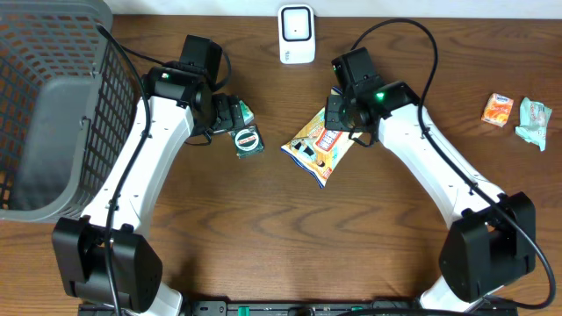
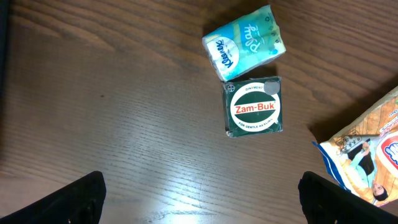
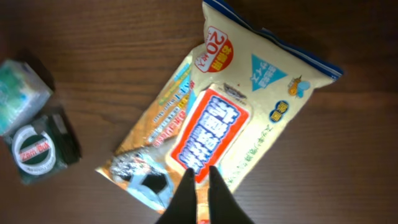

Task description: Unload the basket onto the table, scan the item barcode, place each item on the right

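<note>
The wipes packet (image 3: 249, 106) is at the right jaws, near the middle of the surface (image 1: 263, 246). I take it for the item to be scanned, since the right jaws are at it. In the right wrist view those jaws are pressed together with no gap, their tips over the packet's lower half just below the red label. Whether they nip a fold of the film or merely rest against it I cannot tell. The packet's long axis runs diagonally in that view, from upper right to lower left, and the jaws meet it about mid-width, toward the lower-left end. The right arm (image 1: 430, 167) is plainly the nearer of the 2. The left jaws stand as wide apart as they go and hold nothing. From the left wrist camera they frame bare wood, with the Zam-Buk box (image 2: 254, 107) and the tissue pack (image 2: 245, 42) just beyond it ahead of them, and only a corner of the packet at the right edge. The white scanner (image 1: 297, 33) stands at the far edge, between the 2 arms and apart from the packet. No barcode shows on the upturned face, so the coming move likely needs a firm hold and a turn toward the scanner.
</note>
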